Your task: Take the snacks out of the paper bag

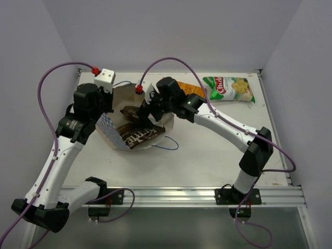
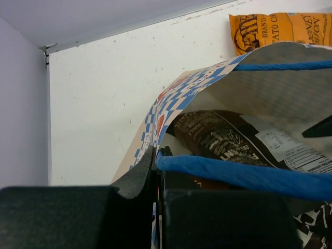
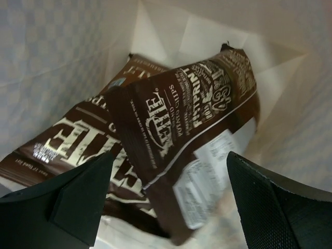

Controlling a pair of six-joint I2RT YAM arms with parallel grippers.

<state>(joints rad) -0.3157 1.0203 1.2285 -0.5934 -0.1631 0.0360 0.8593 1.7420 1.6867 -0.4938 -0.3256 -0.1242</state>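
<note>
The paper bag [image 1: 108, 128] stands upright at the table's left, its mouth open. My left gripper [image 1: 105, 110] is shut on the bag's checked rim [image 2: 155, 111], beside a blue string handle [image 2: 244, 177]. My right gripper [image 1: 146, 112] is open inside the mouth, its fingers [image 3: 78, 199] either side of the upper dark brown packet [image 3: 192, 119], not touching it. The second brown packet [image 3: 62, 142] lies under it inside the bag. The orange packet [image 1: 188, 88] and the green-and-white chip bag [image 1: 229, 88] lie on the table at the back right.
A loose blue string handle [image 1: 167, 146] trails onto the table in front of the bag. The orange packet [image 2: 280, 30] lies just behind the bag's rim. White walls close in the table's back and sides. A metal rail [image 1: 207, 196] runs along the near edge.
</note>
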